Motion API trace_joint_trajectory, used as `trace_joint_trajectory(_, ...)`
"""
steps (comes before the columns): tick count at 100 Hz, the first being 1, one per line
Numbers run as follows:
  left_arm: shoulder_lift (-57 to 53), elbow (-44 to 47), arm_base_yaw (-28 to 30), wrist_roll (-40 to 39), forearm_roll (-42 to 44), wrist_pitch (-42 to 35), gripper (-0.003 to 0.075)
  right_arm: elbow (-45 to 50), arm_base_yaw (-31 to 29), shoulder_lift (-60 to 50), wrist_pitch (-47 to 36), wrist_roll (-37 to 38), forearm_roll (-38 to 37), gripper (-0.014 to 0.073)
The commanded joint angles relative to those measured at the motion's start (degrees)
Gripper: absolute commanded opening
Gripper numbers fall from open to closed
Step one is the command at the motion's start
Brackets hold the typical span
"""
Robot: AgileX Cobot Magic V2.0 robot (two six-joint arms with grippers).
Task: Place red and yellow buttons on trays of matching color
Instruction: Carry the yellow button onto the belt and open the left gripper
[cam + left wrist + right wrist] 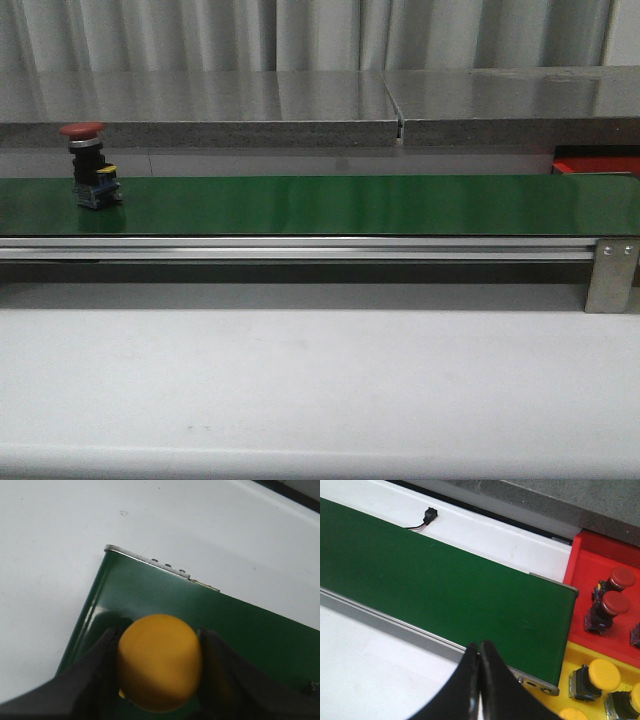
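A yellow button (159,661) is being clamped by its cap between the fingers of the left gripper (160,667), held above the end of the green conveyor belt (240,630), presumably for transport to the yellow tray (580,680). The right gripper (480,680) is being kept closed and empty over the belt's other end, beside the red tray (592,555). A red button (90,165) is being carried upright on the belt, awaiting sorting.

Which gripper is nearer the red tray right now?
Right. The right gripper, jaws shut and empty, hangs over the belt's end beside the red tray. The left gripper grips a yellow button; its view shows no tray.
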Motion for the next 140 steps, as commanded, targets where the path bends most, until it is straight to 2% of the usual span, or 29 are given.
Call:
trace_joint_trajectory(1,-3.7,0.5,-1.2,0.8,-1.4,-5.8,-0.0020,-1.3,0.1,-0.9,-2.7,-0.2,1.0,-0.0109)
trace_joint_trajectory(25,-3.7,5.8,-2.0,0.9,-2.2,-12.1,-0.0020,-1.3,0.1,-0.9,-2.7,-0.2,1.0,-0.0109)
trace_joint_trajectory(59,-3.7,8.1,-2.0,1.0,-2.4,-12.2,-0.0008,-1.3,0.1,-0.9,-2.7,-0.2,1.0,-0.0109)
trace_joint_trajectory(64,-3.7,8.1,-2.0,2.4,-3.2,-12.2,0.0032,-1.3,0.1,-0.9,-2.7,-0.2,1.0,-0.0109)
trace_joint_trajectory(71,-3.7,8.1,-2.0,4.7,-5.3,-12.2,0.0144,-1.3,0.1,-0.9,-2.7,-0.2,1.0,-0.0109)
trace_joint_trajectory(88,-3.7,8.1,-2.0,8.4,-11.0,-12.5,0.0578,-1.3,0.1,-0.9,-2.7,-0.2,1.0,-0.0109)
trace_joint_trajectory(95,-3.7,8.1,-2.0,9.3,-11.8,-12.5,0.0675,-1.3,0.1,-0.9,-2.7,-0.2,1.0,-0.0109)
trace_joint_trajectory(100,-4.0,8.1,-2.0,9.4,-11.8,-12.5,0.0692,-1.3,0.1,-0.9,-2.7,-0.2,1.0,-0.0109)
trace_joint_trajectory(140,-11.9,7.9,-2.0,12.1,-11.7,-15.4,0.0692,-1.3,0.1,-0.9,-2.7,-0.2,1.0,-0.0109)
